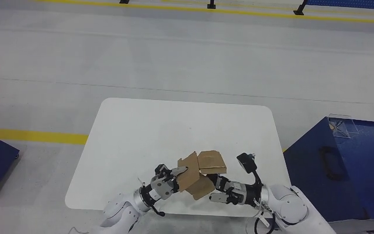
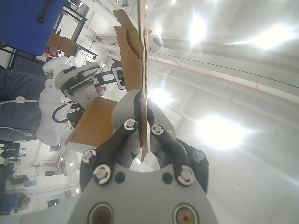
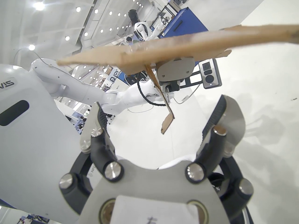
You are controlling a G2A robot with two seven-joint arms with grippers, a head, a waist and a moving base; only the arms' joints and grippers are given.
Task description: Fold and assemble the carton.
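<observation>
carton (image 1: 198, 169): brown cardboard, flaps half-folded, held up over the near edge of the white surface (image 1: 175, 123) | left claw (image 2: 142, 104): left wrist view shows it clamped on the carton's edge | right claw (image 3: 161, 117): its own view shows it spread wide, gripping nothing, carton just ahead | top view: claws flank the carton

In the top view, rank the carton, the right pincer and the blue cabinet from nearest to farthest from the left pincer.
1. carton: clamped in the left pincer itself.
2. right pincer: just past the carton, at its right edge, open and gripping nothing.
3. blue cabinet: far off on the right side.
</observation>
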